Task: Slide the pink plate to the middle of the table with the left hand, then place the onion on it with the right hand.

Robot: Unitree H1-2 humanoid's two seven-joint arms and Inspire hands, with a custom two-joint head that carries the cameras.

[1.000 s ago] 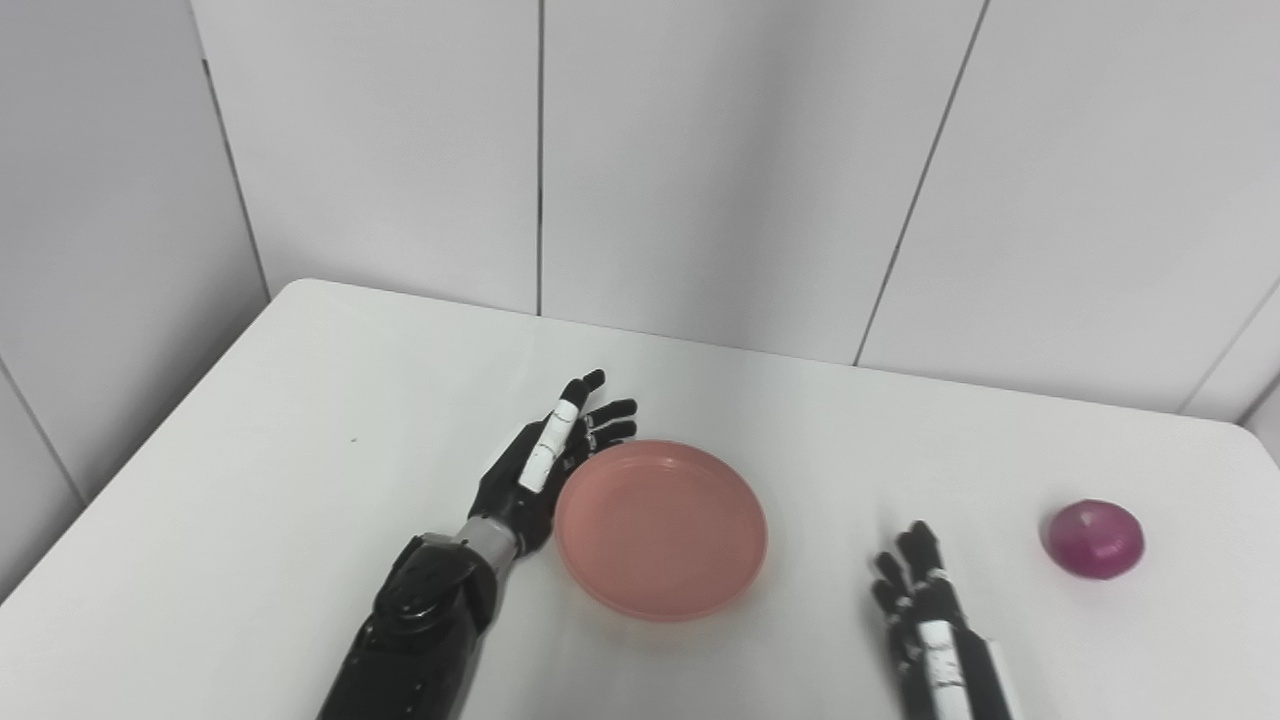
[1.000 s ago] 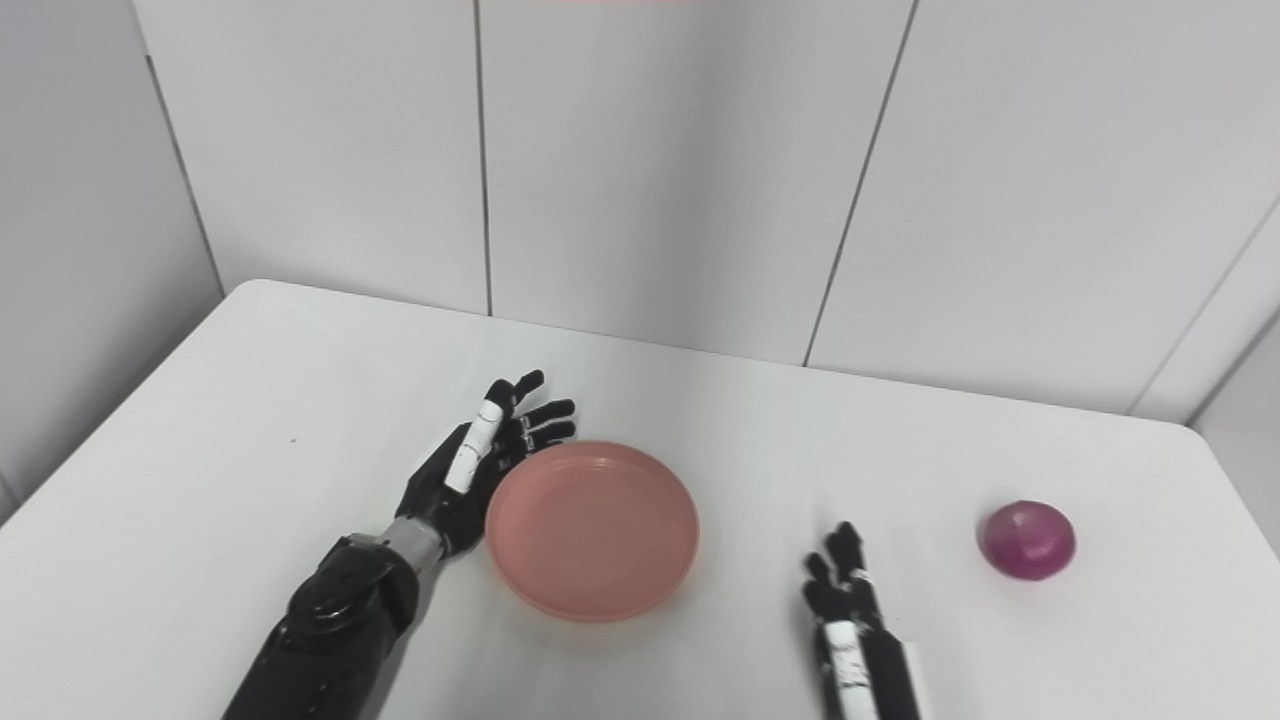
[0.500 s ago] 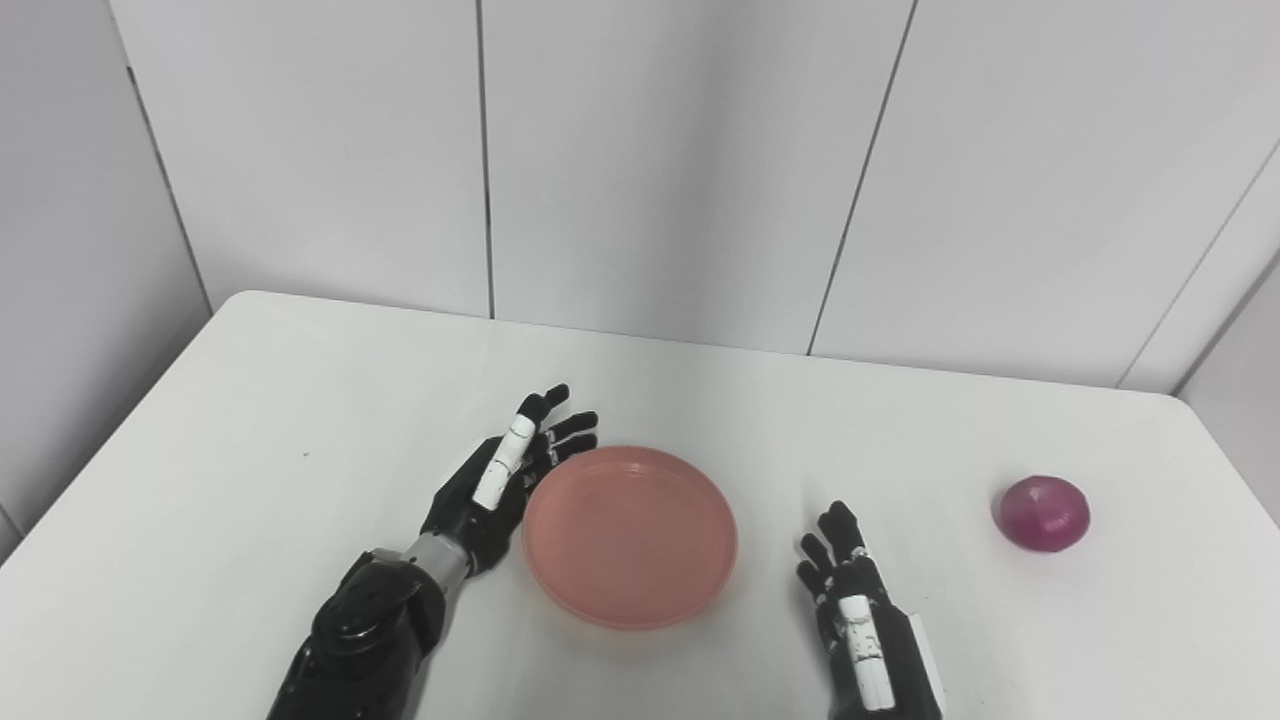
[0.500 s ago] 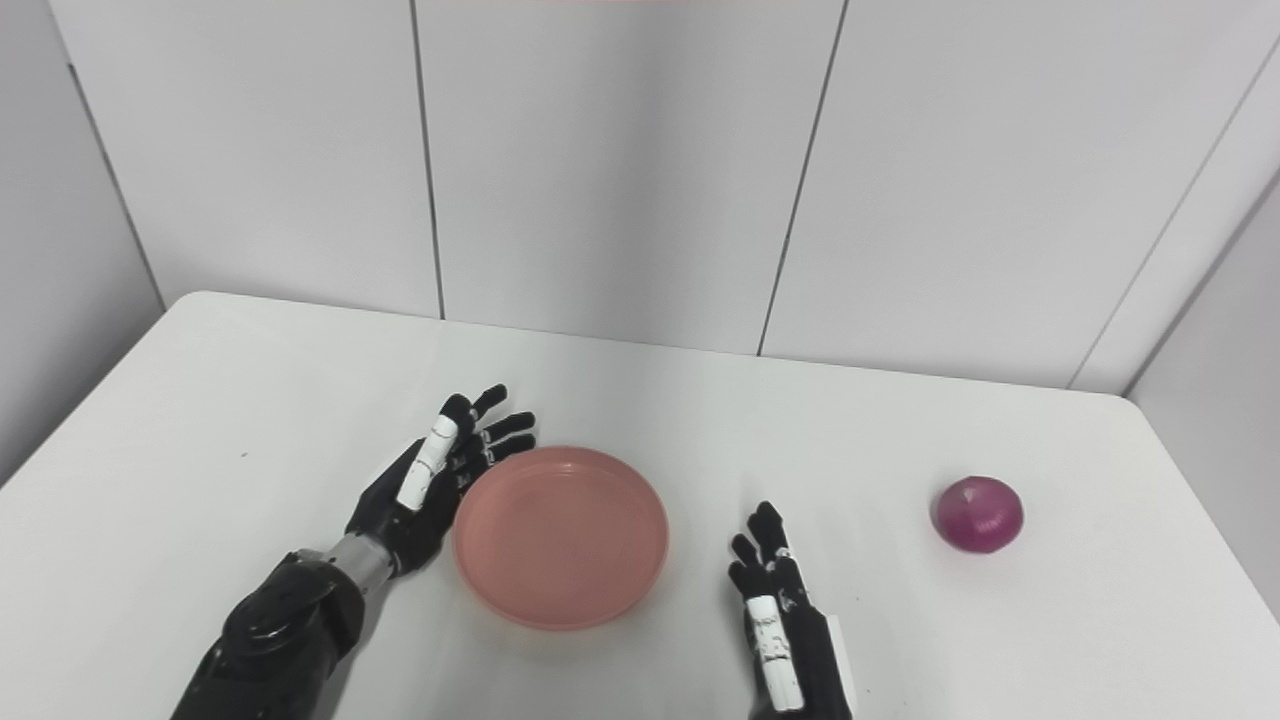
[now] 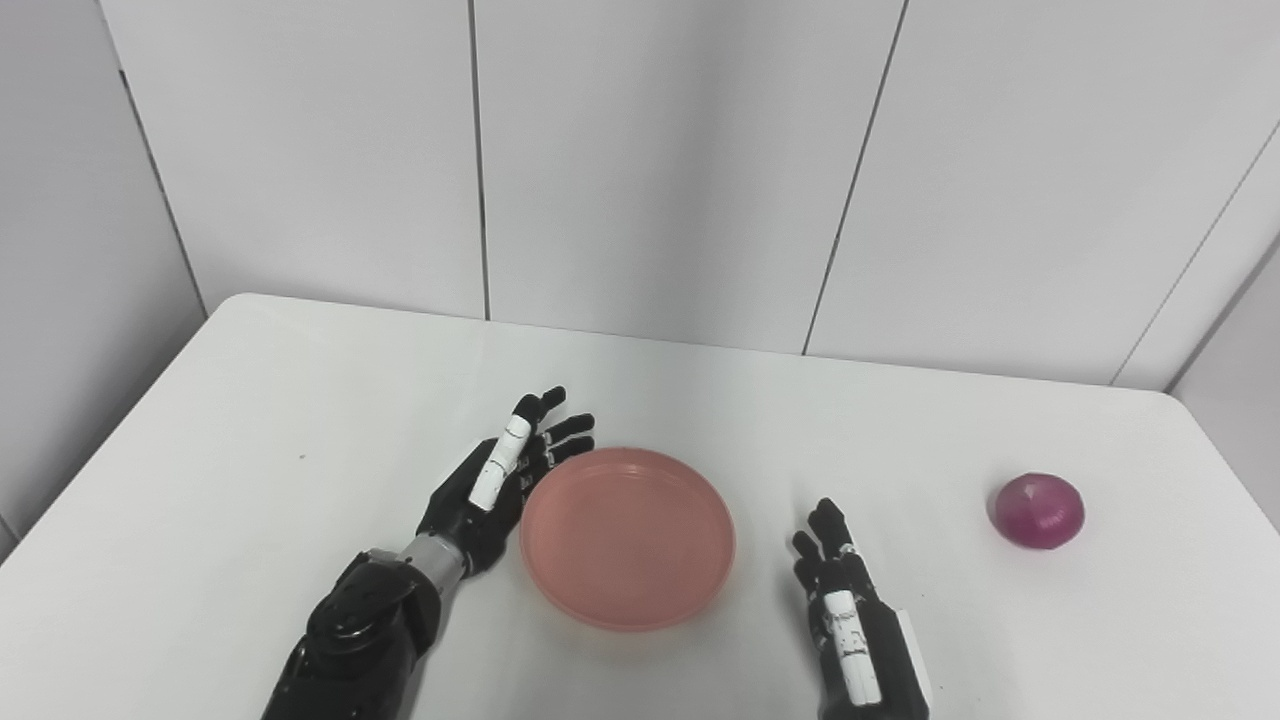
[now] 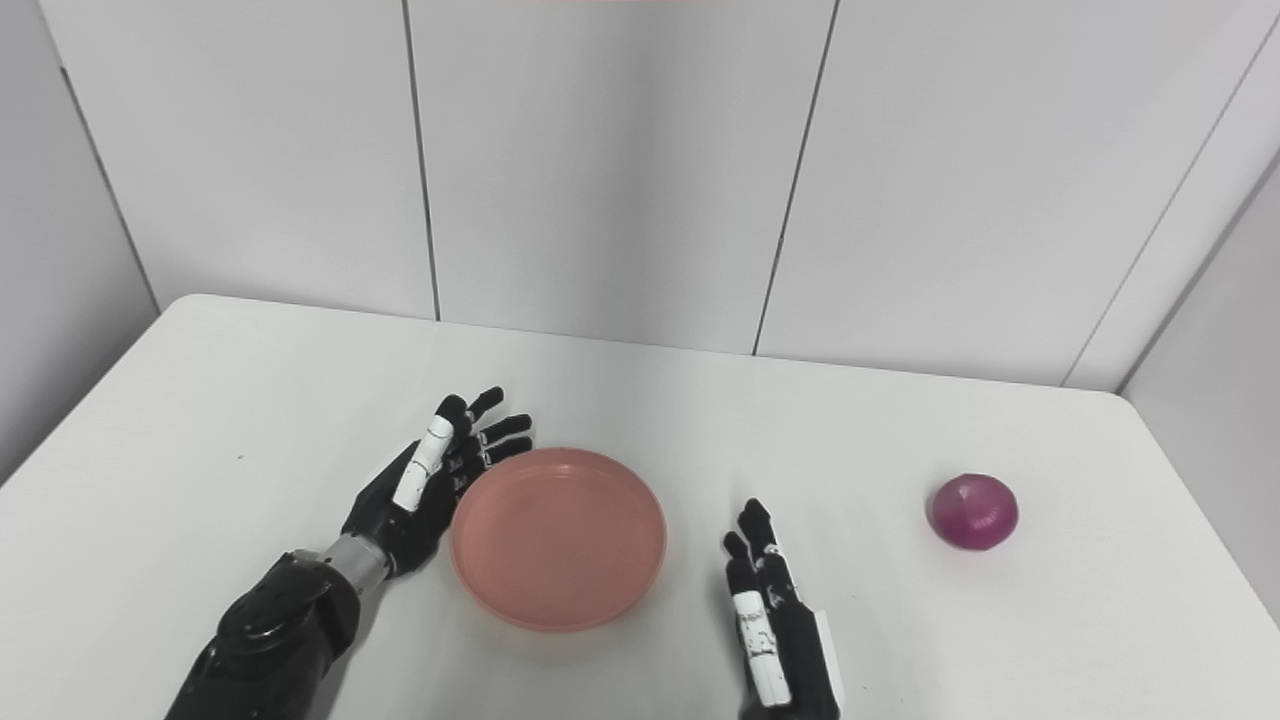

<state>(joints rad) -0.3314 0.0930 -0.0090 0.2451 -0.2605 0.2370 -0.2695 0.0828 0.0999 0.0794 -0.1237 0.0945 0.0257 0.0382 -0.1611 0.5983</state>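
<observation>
- The left hand [image 5: 500, 478] was spread against the pink plate [image 5: 627, 537] at its 9 o'clock.
- The right hand [image 5: 840, 600] was turned on edge with its fingers apart; the onion [image 5: 1039, 510] sat at its 2 o'clock.

Head cameras, downward, overlapping table [image 5: 250, 400]

You see two glossy black robot arms; the left hand [image 5: 490, 485] and right hand [image 5: 845, 610] are black with white finger panels, and a grey metal wrist ring joins the left forearm [image 5: 355, 640]

Bare table [image 5: 930, 470] around onion [image 5: 1039, 510]
</observation>
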